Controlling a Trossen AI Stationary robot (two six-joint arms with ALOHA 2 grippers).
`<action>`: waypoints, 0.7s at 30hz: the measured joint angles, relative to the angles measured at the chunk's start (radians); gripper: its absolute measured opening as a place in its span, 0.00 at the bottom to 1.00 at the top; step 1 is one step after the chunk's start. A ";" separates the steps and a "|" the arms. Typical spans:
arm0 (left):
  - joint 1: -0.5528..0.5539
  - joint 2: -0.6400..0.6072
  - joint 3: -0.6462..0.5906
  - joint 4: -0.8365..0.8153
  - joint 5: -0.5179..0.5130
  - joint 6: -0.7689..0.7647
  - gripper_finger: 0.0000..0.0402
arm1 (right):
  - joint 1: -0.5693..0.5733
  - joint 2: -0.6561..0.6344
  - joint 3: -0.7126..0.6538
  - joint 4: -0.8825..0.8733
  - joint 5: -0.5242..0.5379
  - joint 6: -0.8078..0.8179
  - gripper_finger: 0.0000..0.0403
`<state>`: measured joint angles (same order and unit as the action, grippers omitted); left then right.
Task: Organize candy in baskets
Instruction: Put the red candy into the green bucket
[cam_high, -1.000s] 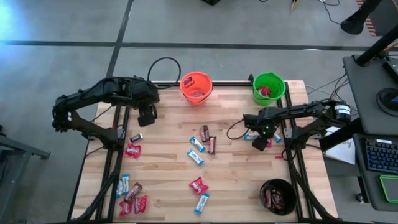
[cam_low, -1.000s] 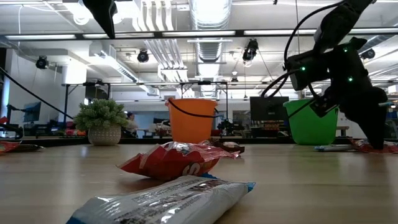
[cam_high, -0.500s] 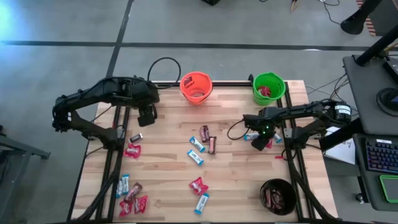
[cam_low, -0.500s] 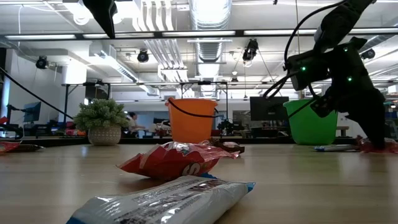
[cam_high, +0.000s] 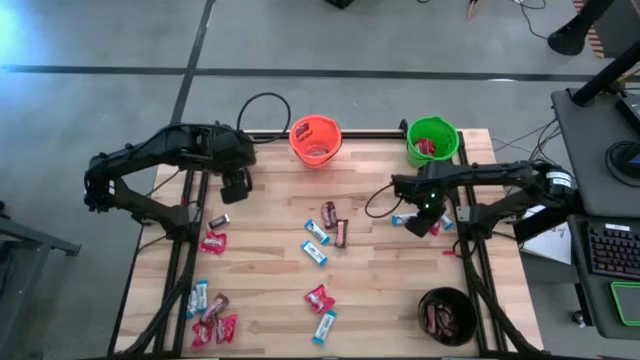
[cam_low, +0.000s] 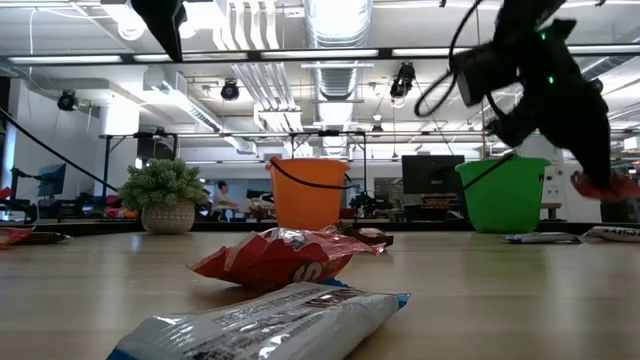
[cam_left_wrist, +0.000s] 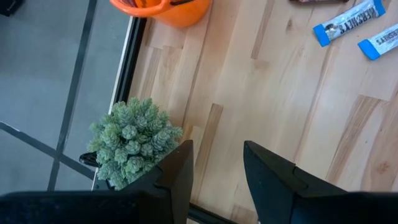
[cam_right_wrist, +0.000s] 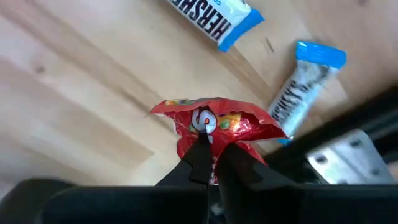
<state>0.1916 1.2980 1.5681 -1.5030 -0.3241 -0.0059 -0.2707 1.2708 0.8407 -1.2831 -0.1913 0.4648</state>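
The right claw (cam_right_wrist: 211, 163) has just snapped shut on a red candy (cam_right_wrist: 217, 124) and lifted it off the desk (cam_high: 270, 270) near the green basket (cam_high: 432, 141), likely its destination, while the left claw (cam_left_wrist: 214, 165) waits part-open, empty.

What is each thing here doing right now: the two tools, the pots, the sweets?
Right tool: shut on a red candy, lifted off the table.
Left tool: open, empty, hovering near the plant.
Orange basket: upright.
Green basket: upright, candy inside.
Black basket: upright, candy inside.
Other candy: scattered on the table.
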 joint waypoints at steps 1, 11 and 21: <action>0.000 0.000 0.000 -0.004 0.000 -0.001 0.31 | 0.000 -0.010 0.027 -0.028 0.000 0.000 0.02; 0.000 0.000 0.000 -0.004 -0.008 0.075 0.31 | 0.000 -0.113 0.324 -0.112 0.026 0.117 0.02; 0.018 0.000 0.000 0.067 -0.103 0.208 0.31 | -0.012 -0.138 0.598 -0.142 0.263 0.142 0.02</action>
<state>0.2094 1.2980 1.5683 -1.4362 -0.4272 0.2022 -0.2828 1.1333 1.4383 -1.4249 0.0717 0.6073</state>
